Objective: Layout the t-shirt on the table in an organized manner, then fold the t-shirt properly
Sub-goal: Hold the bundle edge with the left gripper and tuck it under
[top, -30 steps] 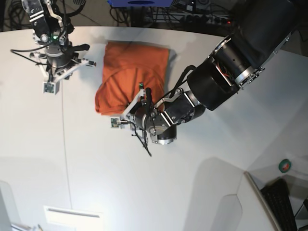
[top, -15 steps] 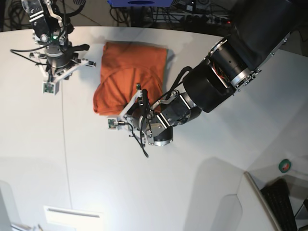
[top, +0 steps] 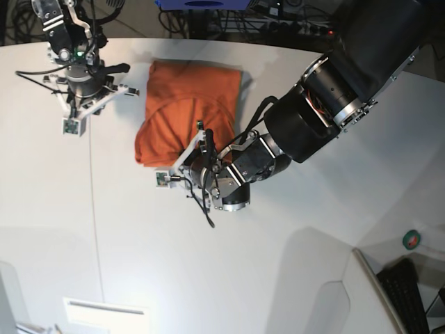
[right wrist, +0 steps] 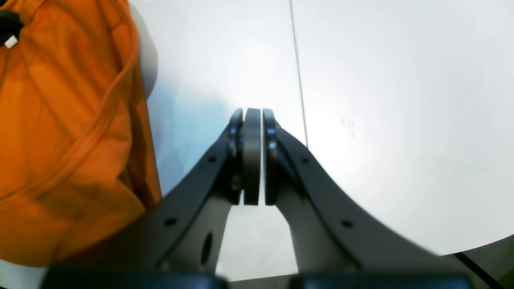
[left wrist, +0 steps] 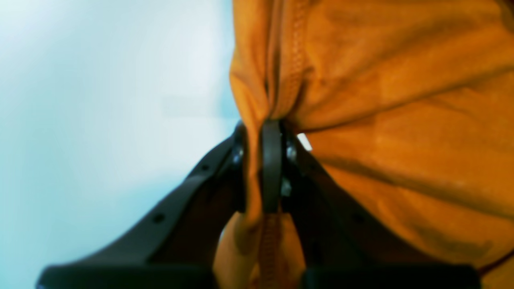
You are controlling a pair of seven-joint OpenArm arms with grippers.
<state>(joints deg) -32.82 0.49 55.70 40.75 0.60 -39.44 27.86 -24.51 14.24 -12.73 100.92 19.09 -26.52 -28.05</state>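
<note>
The orange t-shirt (top: 184, 111) lies bunched and partly folded at the back middle of the white table (top: 278, 243). My left gripper (top: 197, 141) is at the shirt's near edge, shut on a hem fold of the t-shirt (left wrist: 361, 100); orange cloth runs between the black fingers (left wrist: 271, 168), and a small white tag (left wrist: 304, 141) peeks out beside them. My right gripper (right wrist: 252, 156) hovers over bare table to the left of the shirt, shut with nothing in it. The t-shirt (right wrist: 68, 132) fills the left of the right wrist view.
A thin dark seam (right wrist: 298, 72) runs across the table under my right gripper. The left arm's bulky black body (top: 334, 90) crosses the back right of the table. Cables and equipment (top: 278, 21) sit beyond the far edge; a keyboard (top: 403, 292) is at bottom right.
The left arm and its gripper shifted slightly left with the shirt's near edge. The right arm has not moved.
</note>
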